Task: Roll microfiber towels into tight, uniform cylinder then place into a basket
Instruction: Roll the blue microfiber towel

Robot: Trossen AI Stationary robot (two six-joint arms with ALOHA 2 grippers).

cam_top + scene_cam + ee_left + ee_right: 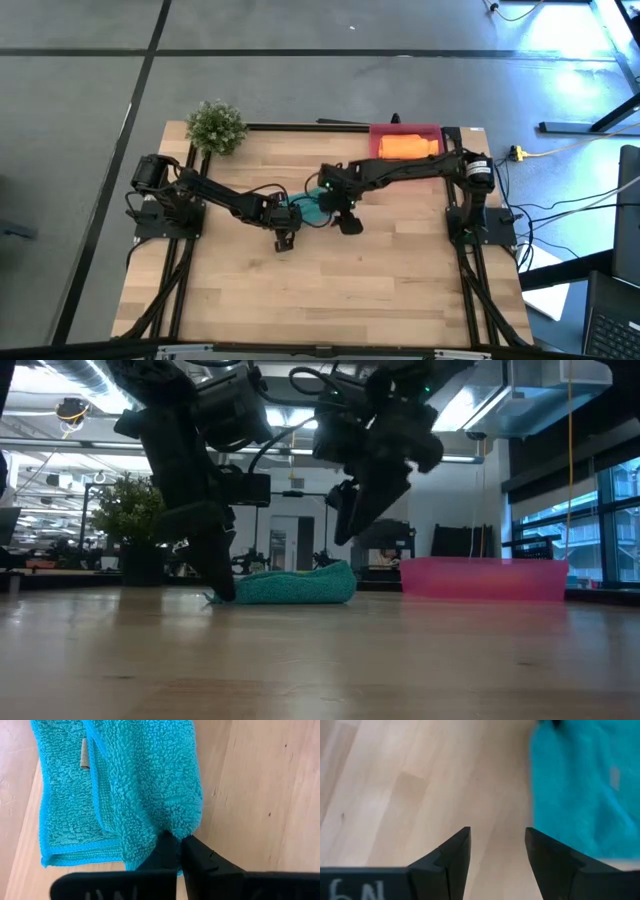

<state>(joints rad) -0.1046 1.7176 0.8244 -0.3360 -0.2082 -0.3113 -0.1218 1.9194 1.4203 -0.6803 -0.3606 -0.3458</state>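
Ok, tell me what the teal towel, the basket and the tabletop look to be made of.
Teal towel: soft looped microfiber-like pile, matte, with a stitched hem and small sewn tag. Basket: likely plastic, since its pink wall looks smooth and slightly translucent. Tabletop: light wood planks with visible grain and seams, faint satin sheen.
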